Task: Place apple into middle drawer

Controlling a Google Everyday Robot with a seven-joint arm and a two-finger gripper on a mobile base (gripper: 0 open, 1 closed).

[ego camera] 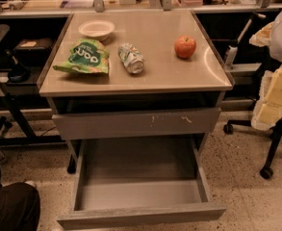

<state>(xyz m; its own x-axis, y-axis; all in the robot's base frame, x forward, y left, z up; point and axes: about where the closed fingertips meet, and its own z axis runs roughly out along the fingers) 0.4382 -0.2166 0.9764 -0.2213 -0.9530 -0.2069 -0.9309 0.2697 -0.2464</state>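
The apple is small, round and red-orange. It sits on the right side of the cabinet's tan top, clear of the other items. Below, the middle drawer is pulled out towards me; its long grey tray is empty and open from above. Above it, a drawer front with small white scratches is shut. My gripper is in view at the right edge. A dark rounded bulk fills the bottom left corner, and I cannot tell whether it is part of my arm.
On the top also lie a green snack bag, a silver-green can on its side and a white bowl. A wheeled chair base stands at the right. Dark desk legs stand at the left.
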